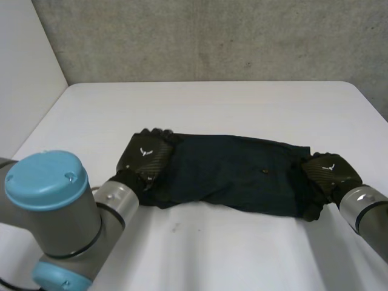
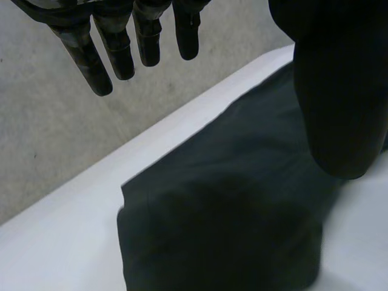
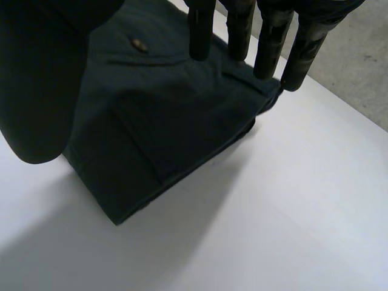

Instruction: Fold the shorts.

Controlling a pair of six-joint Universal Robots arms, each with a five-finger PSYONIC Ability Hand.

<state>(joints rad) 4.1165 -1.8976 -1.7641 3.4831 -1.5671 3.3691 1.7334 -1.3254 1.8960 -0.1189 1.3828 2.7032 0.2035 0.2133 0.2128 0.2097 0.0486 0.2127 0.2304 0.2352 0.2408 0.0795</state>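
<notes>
- Head view: dark shorts (image 1: 236,173) lie across the white surface (image 1: 242,109).
- Left hand (image 1: 145,156) at one end, fingers (image 2: 118,54) straight, holding nothing.
- Right hand (image 1: 330,173) at the other end, fingers (image 3: 268,45) likewise straight.

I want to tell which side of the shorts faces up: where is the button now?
In the head view the button lies on the dark shorts, right of their middle, nearer the right hand than the left hand.

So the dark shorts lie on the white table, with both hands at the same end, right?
Not quite: the head view shows the left hand at one end of the shorts and the right hand at the other.
</notes>
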